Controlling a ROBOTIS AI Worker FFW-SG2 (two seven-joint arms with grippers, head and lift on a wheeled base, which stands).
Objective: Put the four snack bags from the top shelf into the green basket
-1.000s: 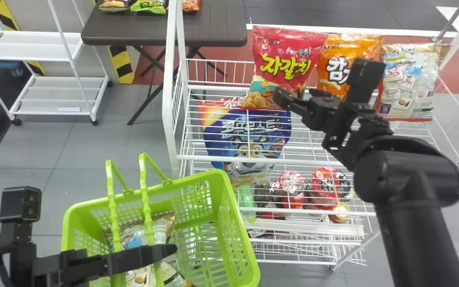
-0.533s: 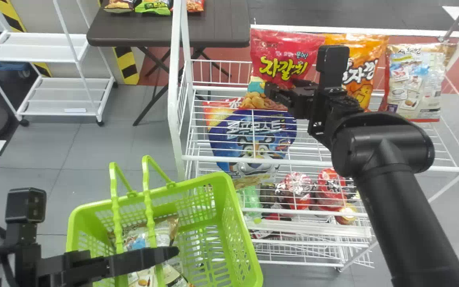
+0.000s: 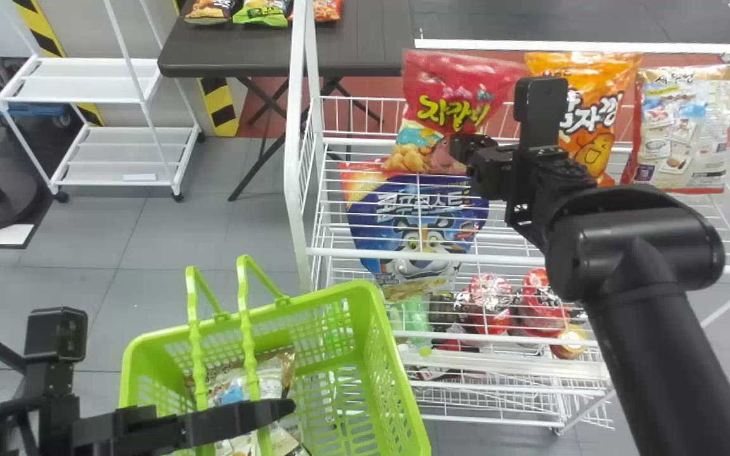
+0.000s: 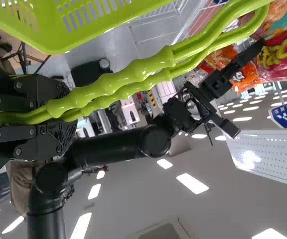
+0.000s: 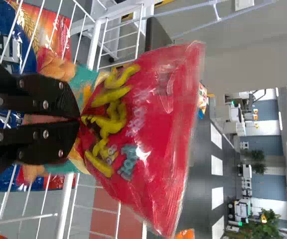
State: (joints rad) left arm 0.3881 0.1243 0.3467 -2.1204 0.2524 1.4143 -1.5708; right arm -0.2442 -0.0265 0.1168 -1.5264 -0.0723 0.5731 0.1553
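The right gripper (image 3: 459, 147) is at the red bag (image 3: 444, 73), near the shelf's (image 3: 511, 259) back edge, left of its middle; in the right wrist view both fingers are drawn together on the bag's front, pinching the film below the middle of the lettering, with creases fanning out from the tips; most of the red bag stands above the pinch, upright, its bottom part hanging below the tips; whether the bottom touches the wires, I cannot tell.

The orange bag (image 3: 593, 142) stands upright at the back edge, to the right of the red bag and partly behind the arm; the pale bag (image 3: 685, 126) stands beside it, by the back right corner; the blue bag (image 3: 377, 215) lies below the shelf's wires, toward the front left corner.

The left gripper (image 3: 279, 410) is above the basket (image 3: 398, 354), its fingers closed around the handles (image 3: 248, 345); the basket is near the shelf's front left corner; a packet (image 3: 225, 389) lies along its left side, beneath the handles.
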